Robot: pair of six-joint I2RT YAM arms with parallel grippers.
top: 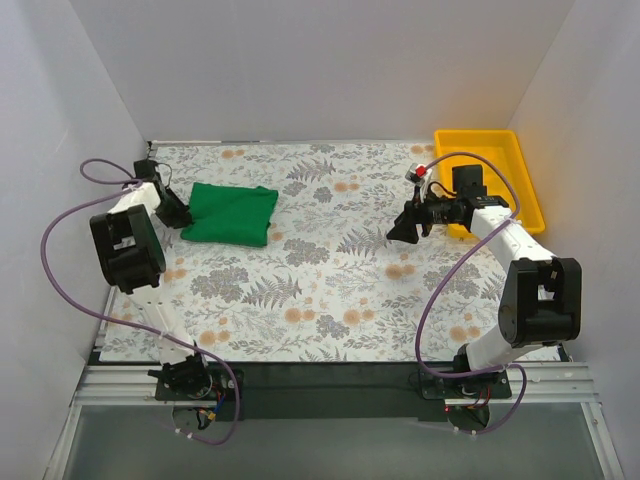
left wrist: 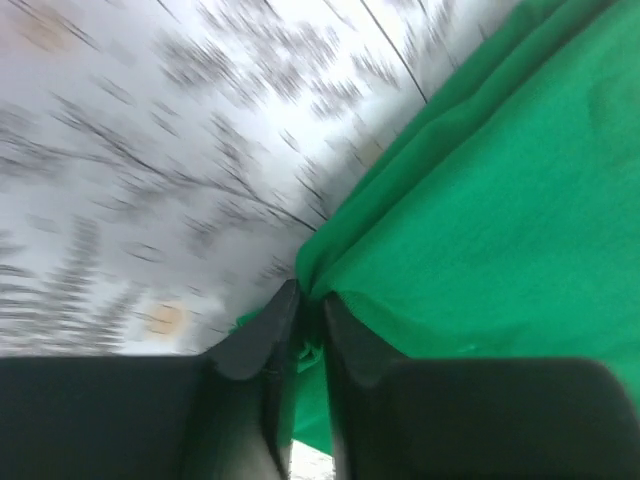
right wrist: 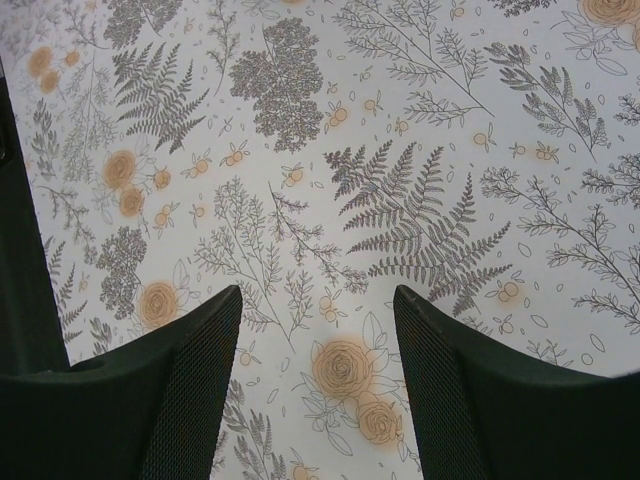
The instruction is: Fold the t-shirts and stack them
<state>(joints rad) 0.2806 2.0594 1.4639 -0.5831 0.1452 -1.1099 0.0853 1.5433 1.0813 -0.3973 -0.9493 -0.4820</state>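
The green t-shirt (top: 232, 213) lies folded into a rough rectangle at the back left of the floral table. My left gripper (top: 178, 215) is at its left edge, shut on a pinch of the green cloth. In the left wrist view the two dark fingers (left wrist: 262, 345) are pressed together with the t-shirt (left wrist: 500, 210) caught between them, and its folded edge runs up to the right. My right gripper (top: 404, 227) is open and empty above the bare table at the right. In the right wrist view it (right wrist: 318, 330) holds nothing.
A yellow plastic tray (top: 522, 160) stands at the back right corner, just behind my right arm. White walls close in the table on three sides. The floral tablecloth (top: 330, 290) covers the whole surface.
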